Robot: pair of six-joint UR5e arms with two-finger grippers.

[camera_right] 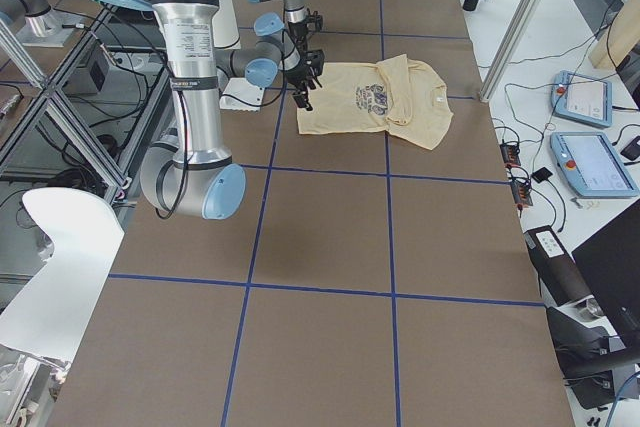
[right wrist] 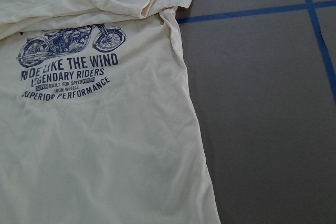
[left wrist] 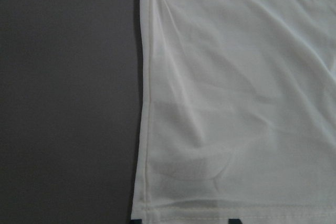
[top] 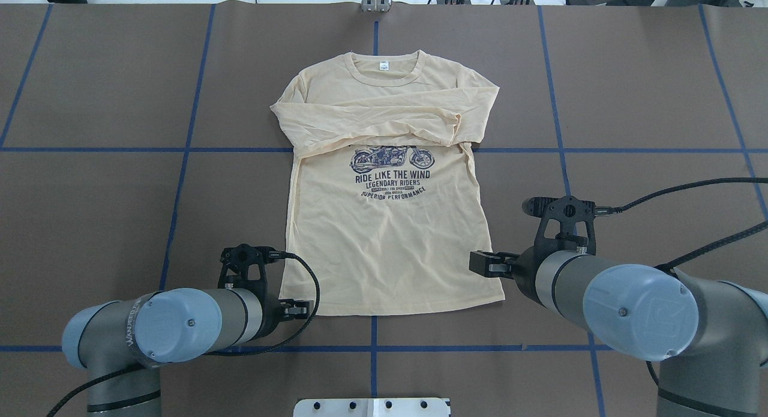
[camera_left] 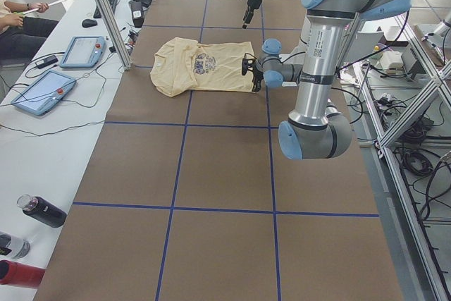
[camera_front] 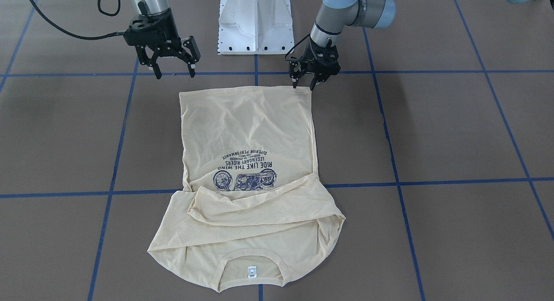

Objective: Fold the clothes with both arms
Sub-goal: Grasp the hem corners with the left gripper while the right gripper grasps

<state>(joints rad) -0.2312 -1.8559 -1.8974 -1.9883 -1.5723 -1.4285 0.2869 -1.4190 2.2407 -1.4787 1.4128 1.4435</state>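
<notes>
The clothes are one pale cream-yellow long-sleeved shirt lying flat, print up. Both sleeves are folded across the chest, and the collar with its white tag points away from the robot. My left gripper is low at the hem corner on my left, open; its fingertips show at the bottom edge of the left wrist view, spread along the hem. My right gripper hangs open above the table, just off the other hem corner, holding nothing. The right wrist view shows the print and the shirt's side edge.
The white pedestal base stands between the arms. Blue tape lines cross the brown table top. A side bench holds tablets and bottles, and a person sits by it. Black cables trail from the right wrist.
</notes>
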